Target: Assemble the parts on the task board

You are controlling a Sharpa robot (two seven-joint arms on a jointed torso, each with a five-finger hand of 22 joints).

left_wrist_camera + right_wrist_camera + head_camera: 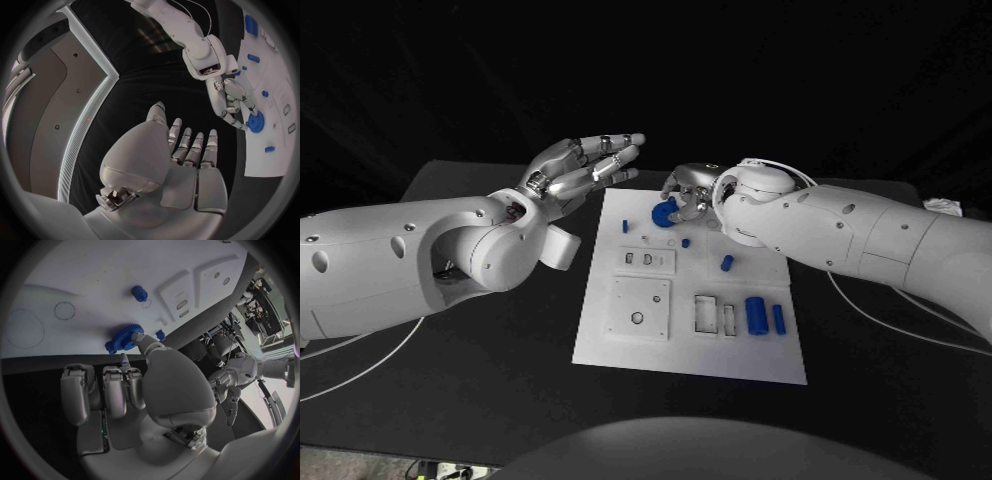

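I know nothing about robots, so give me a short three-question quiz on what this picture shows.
1. True or false: the left robot hand holds a blue part.
2. Which robot hand touches the blue gear? A) left B) right C) both
3. Fill in: the blue parts lie on the white task ____.

Key:
1. False; its fingers are spread and it holds nothing, off the task board.
2. B; the right robot hand touches the gear at the board's far end.
3. board.

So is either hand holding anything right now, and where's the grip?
The right hand pinches the round blue toothed gear at its rim, at the white task board's far edge. The left hand holds nothing, fingers spread.
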